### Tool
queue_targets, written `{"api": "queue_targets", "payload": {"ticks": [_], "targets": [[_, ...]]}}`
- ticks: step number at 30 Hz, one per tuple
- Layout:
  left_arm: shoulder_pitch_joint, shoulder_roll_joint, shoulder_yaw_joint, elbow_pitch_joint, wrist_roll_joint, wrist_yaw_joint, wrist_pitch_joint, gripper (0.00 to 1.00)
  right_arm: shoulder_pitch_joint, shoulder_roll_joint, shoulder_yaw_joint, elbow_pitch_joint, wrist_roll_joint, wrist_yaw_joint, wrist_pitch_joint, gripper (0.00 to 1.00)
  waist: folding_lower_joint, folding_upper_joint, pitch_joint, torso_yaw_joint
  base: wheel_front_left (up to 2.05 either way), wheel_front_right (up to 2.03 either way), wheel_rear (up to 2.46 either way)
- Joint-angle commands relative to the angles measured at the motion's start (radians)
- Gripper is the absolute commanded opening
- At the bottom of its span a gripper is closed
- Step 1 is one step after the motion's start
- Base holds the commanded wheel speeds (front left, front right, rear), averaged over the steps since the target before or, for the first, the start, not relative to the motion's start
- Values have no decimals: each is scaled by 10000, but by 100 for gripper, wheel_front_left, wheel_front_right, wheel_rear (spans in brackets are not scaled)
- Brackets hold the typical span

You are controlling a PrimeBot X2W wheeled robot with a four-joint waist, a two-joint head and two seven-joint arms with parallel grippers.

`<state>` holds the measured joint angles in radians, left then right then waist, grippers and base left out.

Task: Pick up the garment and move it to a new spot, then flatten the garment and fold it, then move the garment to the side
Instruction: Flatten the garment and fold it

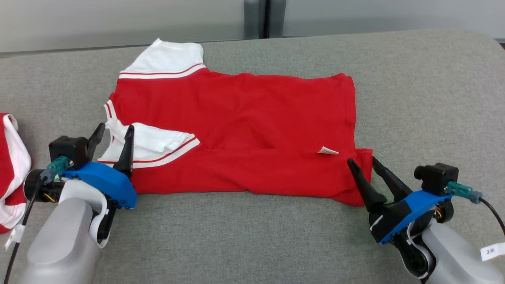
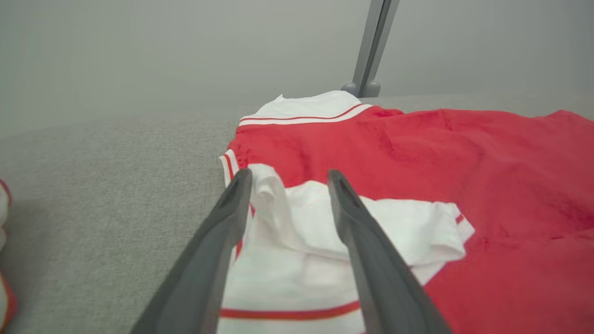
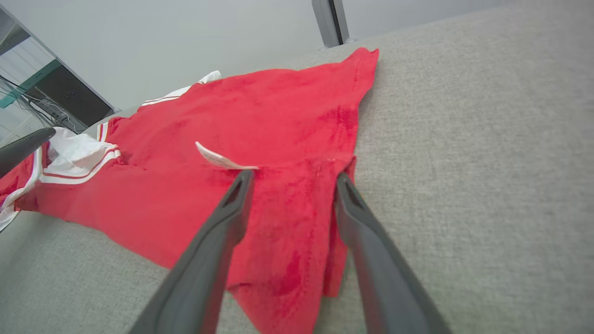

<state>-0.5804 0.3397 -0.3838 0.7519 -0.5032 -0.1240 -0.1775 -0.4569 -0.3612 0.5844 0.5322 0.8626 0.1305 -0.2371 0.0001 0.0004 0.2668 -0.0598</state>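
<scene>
The garment (image 1: 244, 118), a red shirt with white, red-striped sleeves, lies folded lengthwise on the grey cloth-covered table (image 1: 414, 98). My left gripper (image 1: 115, 132) is open at its near left corner, fingers either side of the crumpled white sleeve (image 2: 297, 222). Its jaws stand apart in the left wrist view (image 2: 289, 175), not pinching the cloth. My right gripper (image 1: 362, 161) is open over the near right hem corner (image 3: 297, 241). In the right wrist view (image 3: 294, 175) red fabric lies beneath the spread fingers. A small white label (image 1: 327, 150) sticks up just left of that gripper.
A second red and white piece of clothing (image 1: 10, 165) lies at the table's left edge, close to my left forearm. A pale wall with a grey post (image 1: 256, 17) runs behind the table. Bare grey surface stretches right of the shirt and along the near edge.
</scene>
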Motion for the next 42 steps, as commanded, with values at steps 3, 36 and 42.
{"api": "queue_targets", "payload": {"ticks": [3, 36, 42], "targets": [[445, -112, 33, 432, -92, -63, -604, 100, 701, -200, 16, 15, -140, 6, -229, 100, -1, -4, -412, 106, 0, 0, 0], [1532, -565, -362, 1397, -1174, -88, -848, 0, 1029, 831, -474, 1508, -232, 6, -284, 0, -1, -4, -1031, 534, 0, 0, 0], [2842, -516, -182, 152, -1213, -62, -883, 0, 2207, 266, -1067, 501, -273, 6, -294, 0, -1, -4, -1653, 725, 0, 0, 0]]}}
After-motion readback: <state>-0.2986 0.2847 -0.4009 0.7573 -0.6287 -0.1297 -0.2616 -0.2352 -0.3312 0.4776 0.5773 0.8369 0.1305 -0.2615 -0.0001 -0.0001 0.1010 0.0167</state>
